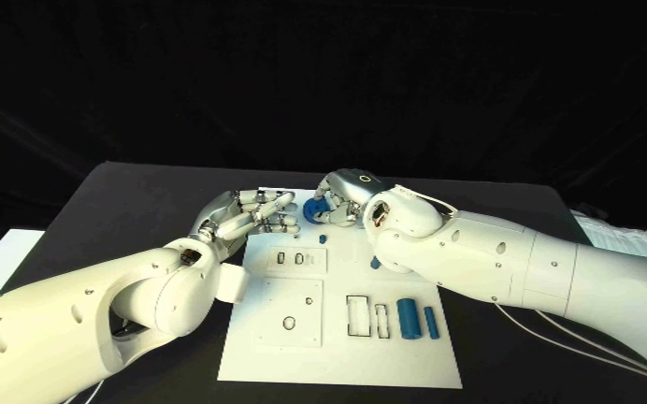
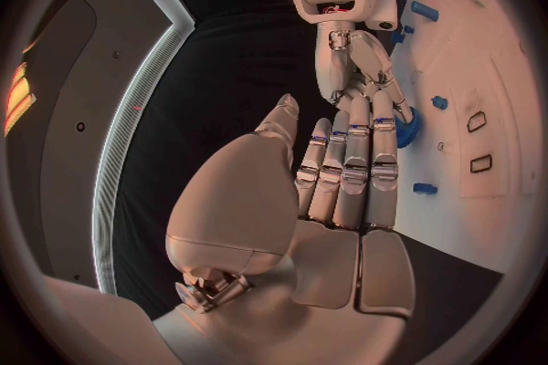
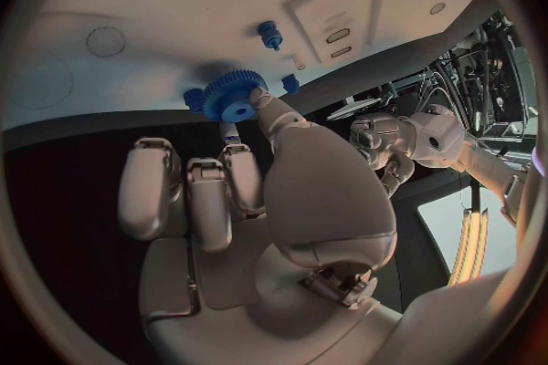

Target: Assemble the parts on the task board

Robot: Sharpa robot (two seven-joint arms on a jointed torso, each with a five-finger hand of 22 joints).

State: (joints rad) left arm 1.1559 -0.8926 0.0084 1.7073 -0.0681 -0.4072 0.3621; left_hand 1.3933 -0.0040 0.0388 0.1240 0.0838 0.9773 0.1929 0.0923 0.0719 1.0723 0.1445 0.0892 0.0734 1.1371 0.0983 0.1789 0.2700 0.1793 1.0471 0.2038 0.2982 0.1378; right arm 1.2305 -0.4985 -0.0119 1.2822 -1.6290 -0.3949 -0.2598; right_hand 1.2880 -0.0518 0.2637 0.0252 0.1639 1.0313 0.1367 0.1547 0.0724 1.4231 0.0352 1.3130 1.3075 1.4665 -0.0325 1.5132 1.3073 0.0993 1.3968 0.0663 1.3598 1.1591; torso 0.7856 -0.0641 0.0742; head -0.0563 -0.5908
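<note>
So a white task board [image 1: 344,329] is laid flat in the middle of the black desk [image 1: 122,203], and both hands are met at its far end.

The right hand [image 1: 353,200] is reached in over the far edge of the board, and a blue gear [image 1: 318,210] is pinched at its fingertips. In the right wrist view that toothed gear [image 3: 233,97] is seen clamped between the thumb and a finger right at the board's surface, with the other fingers kept curled in beside it. Whether the gear is actually seated on anything can't be told.

The left hand [image 1: 250,214] is parked just beside it at the board's far left corner. From the left wrist view, its fingers [image 2: 348,166] are held out straight and pressed together side by side, nothing gripped, with the tips brought up close to the gear [image 2: 406,128] and the right hand [image 2: 363,78]. Contact with the gear can't be confirmed.

On the near part of the board, two blue cylinders [image 1: 408,320] are left lying side by side, next to a rectangular outlined slot [image 1: 357,316]. A small blue peg [image 1: 323,238] is stood near the gear, also spotted in the right wrist view [image 3: 270,34]. Two little slots [image 1: 292,258] are seen in a raised plate further left.
</note>
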